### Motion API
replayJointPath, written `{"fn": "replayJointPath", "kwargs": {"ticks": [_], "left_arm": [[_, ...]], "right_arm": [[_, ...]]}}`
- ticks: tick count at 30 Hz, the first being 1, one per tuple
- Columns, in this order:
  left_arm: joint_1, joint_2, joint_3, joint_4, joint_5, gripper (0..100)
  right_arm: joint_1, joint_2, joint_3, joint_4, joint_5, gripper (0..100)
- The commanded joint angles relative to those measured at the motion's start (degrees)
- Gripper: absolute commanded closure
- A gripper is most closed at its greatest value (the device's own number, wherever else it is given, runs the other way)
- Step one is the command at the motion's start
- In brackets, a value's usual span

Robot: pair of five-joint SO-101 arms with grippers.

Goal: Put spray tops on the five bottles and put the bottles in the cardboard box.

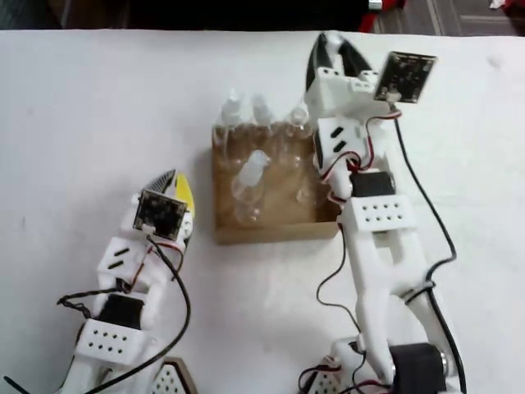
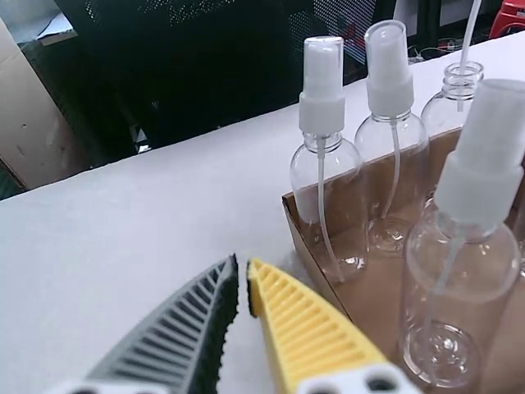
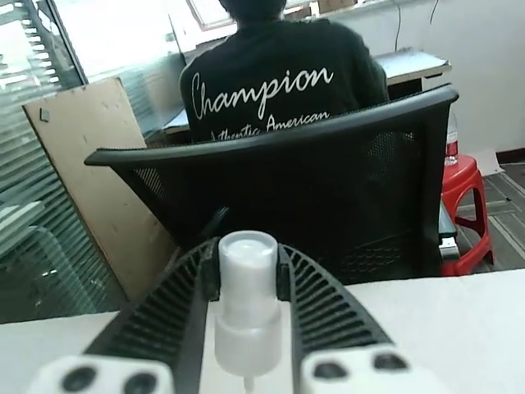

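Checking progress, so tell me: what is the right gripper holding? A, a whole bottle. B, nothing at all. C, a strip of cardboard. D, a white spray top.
D: the right wrist view shows the right gripper closed on a white spray top.

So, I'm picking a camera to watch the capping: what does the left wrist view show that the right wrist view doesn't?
The left wrist view adds the brown cardboard box, capped clear plastic bottles standing in it, an uncapped bottle, and its own shut grey-and-yellow tool. The right wrist view adds a white plastic spray top clamped in its black tool. Both share the white table and the black mesh chair.
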Motion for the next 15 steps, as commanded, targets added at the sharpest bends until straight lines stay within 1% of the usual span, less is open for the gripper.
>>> {"fn": "replayJointPath", "kwargs": {"ticks": [1,7,13,15], "left_arm": [[0.4,-1.45,-0.79,-1.32,-0.53,98],[0.4,-1.45,-0.79,-1.32,-0.53,98],[0.4,-1.45,-0.79,-1.32,-0.53,98],[0.4,-1.45,-0.79,-1.32,-0.53,98]], "right_arm": [[-0.57,2.33,-2.29,-1.01,-0.18,98.4],[0.22,6.9,0.79,-6.81,-0.18,98.4],[0.13,7.52,4.22,-8.92,0.09,98.4],[0.04,7.87,4.75,-8.48,2.9,98.4]]}}
